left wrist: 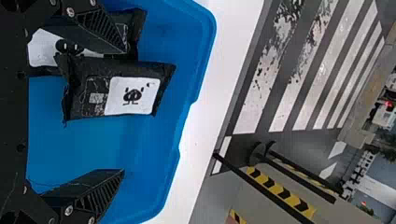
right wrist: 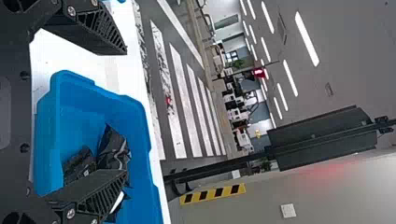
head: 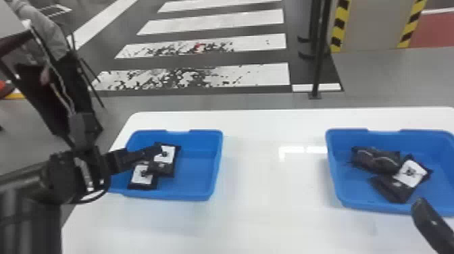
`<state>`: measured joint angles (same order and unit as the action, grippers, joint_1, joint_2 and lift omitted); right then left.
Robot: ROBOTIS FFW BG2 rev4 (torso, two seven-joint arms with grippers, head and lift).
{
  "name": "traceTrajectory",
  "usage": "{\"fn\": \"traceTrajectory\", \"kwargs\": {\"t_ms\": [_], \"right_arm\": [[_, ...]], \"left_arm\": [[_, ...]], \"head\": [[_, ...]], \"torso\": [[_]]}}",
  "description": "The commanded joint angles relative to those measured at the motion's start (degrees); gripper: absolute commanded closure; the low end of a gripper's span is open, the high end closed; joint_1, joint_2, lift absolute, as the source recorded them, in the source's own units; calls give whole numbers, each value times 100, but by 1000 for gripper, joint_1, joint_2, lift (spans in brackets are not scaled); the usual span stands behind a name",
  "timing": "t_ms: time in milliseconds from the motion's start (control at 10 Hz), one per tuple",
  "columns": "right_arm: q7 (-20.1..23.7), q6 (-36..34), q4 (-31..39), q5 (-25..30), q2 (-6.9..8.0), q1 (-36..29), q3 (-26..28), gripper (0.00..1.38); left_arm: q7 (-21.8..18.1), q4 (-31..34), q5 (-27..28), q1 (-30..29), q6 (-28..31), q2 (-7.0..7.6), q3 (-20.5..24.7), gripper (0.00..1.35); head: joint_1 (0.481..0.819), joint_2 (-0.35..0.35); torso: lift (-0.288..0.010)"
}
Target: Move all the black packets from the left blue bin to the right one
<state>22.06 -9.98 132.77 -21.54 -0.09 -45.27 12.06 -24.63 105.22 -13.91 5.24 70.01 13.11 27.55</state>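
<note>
black packets [left wrist: 100, 88] in the left blue bin [head: 197, 169] bear white labels [left wrist: 135, 97].

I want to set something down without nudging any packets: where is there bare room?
The table is bare between the left bin and the right bin. Inside the left bin, floor is free between the packets and the right wall. Crowded: that bin's left side, where the left gripper also is, and the right bin's middle.
</note>
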Motion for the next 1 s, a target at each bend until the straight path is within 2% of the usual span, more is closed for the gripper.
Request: {"fn": "traceTrajectory", "kwargs": {"t_ms": [0,200,400,500,600,700,800,900], "right_arm": [[0,0,-66,-109,14,0,-6,125],[9,-14,-94,-177,14,0,-40,125],[9,-56,-164,-280,14,28,-75,125],[9,-56,-206,-337,14,42,-132,125],[9,-56,-248,-394,14,56,-143,125],[18,-70,-277,-429,14,56,-143,125],[18,-84,-305,-440,14,70,-143,125],[26,-98,-333,-440,14,112,-155,125]], "left_arm": [[81,-404,192,320,156,43,-115,147],[81,-1150,249,812,311,183,-527,148],[90,-1726,340,1150,550,210,-664,174],[125,-1839,386,1178,592,201,-675,323],[151,-2036,500,1262,648,210,-664,700],[222,-2232,546,1375,705,219,-652,765],[266,-2584,626,1586,733,236,-652,748],[257,-2795,900,1839,986,377,-949,983]], "head": [[695,223],[695,225],[695,203],[695,199],[695,201],[695,207],[695,215],[695,223]], "torso": [[-139],[-139],[-139],[-139],[-139],[-139],[-139],[-139]]}}
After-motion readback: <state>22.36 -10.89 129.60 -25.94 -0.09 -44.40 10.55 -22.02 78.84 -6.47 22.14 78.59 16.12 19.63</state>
